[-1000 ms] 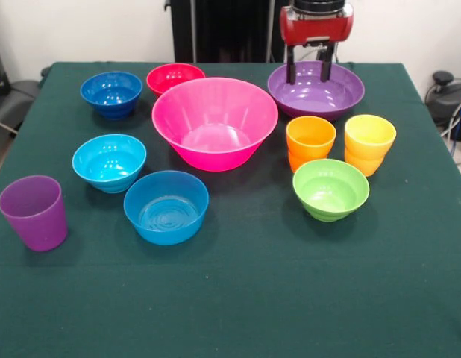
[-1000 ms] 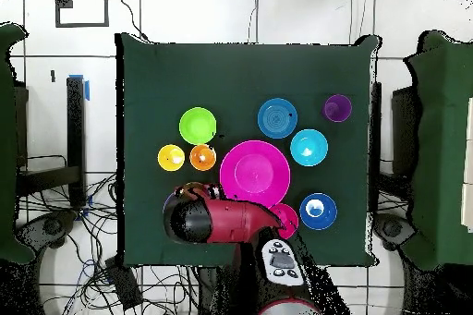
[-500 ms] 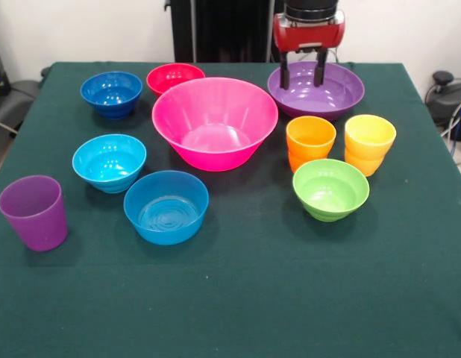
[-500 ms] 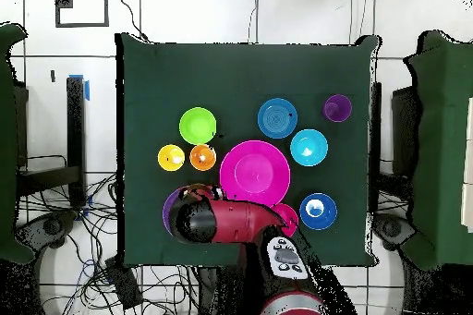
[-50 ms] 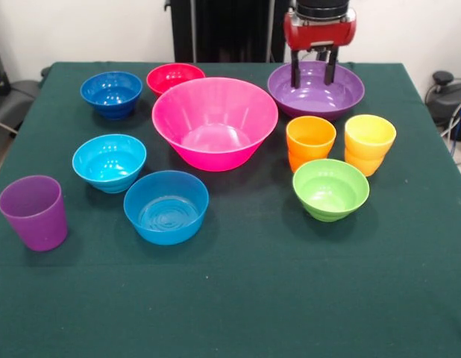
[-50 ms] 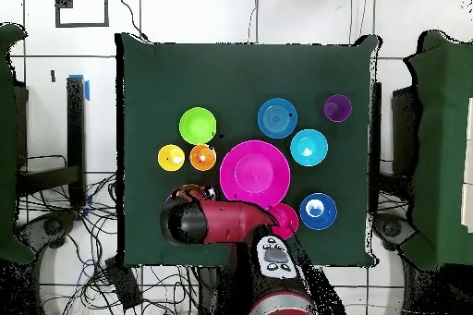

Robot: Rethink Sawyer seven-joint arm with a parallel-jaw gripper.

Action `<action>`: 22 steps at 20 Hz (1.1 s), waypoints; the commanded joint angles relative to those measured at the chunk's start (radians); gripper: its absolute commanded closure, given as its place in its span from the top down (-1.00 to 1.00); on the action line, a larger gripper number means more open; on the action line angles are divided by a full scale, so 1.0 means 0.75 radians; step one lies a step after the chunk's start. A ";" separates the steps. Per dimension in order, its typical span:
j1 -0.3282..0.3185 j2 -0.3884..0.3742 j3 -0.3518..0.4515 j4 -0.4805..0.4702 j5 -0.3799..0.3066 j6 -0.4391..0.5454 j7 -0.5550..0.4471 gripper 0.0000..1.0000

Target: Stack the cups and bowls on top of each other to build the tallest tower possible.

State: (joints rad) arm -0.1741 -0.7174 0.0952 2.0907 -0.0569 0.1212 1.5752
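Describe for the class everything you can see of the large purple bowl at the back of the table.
The large purple bowl is round, wide and shallow, of glossy plastic with a flared rim. It sits upright and empty on the green tablecloth, beside the hot-pink bowl and behind the orange cup; it seems to touch neither. The gripper hangs over it, open, its two dark fingers pointing down into the hollow; contact cannot be told. From overhead the arm hides nearly all of it.

The red-and-black gripper [image 5: 313,74] has shifted sideways over the large purple plastic bowl [image 5: 342,94], now nearer its middle. Its two black fingers [image 5: 295,73] remain spread apart.
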 commanded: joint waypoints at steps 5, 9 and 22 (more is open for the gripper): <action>0.026 -0.063 0.141 0.037 0.029 0.044 0.226 1.00; 0.029 -0.065 0.147 0.045 0.033 0.039 0.235 1.00; 0.090 -0.002 0.125 0.008 0.053 -0.005 0.272 1.00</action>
State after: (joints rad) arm -0.1443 -0.7777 0.1281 2.0913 -0.0564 0.1214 1.5803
